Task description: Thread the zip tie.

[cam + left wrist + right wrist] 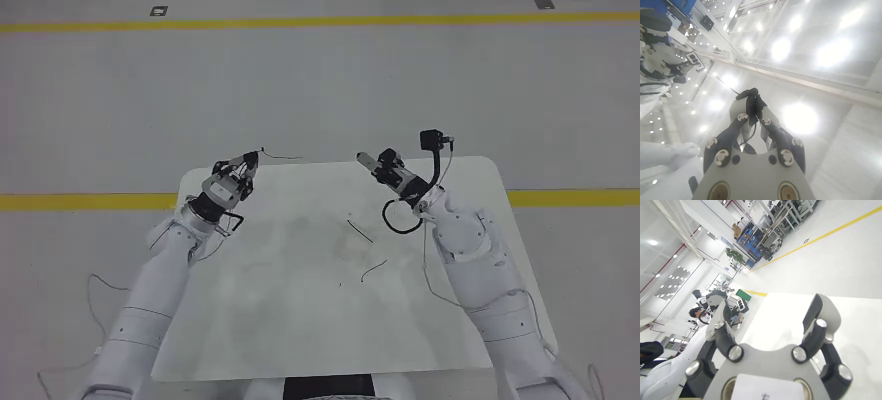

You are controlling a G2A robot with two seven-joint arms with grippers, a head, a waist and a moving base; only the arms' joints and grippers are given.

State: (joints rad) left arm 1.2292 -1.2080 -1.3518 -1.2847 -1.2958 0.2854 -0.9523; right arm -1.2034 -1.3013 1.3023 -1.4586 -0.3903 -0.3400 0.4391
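Observation:
A thin black zip tie (280, 155) is pinched in my left gripper (245, 163), which is shut on it above the table's far left corner. In the left wrist view the tie (752, 106) runs between the closed fingertips, and its tail (723, 81) sticks out past my left gripper (753, 98). My right gripper (368, 160) hangs over the far edge of the white table (300, 300), facing the left one, open and empty. In its own view my right gripper (771, 311) has its ribbed pads (811, 311) spread wide apart.
Two more black zip ties lie loose mid-table, one straight (360, 231) and one curved (374, 268). A black cable loop (400, 218) hangs off the right wrist. Yellow floor lines (90, 201) run behind and beside the table.

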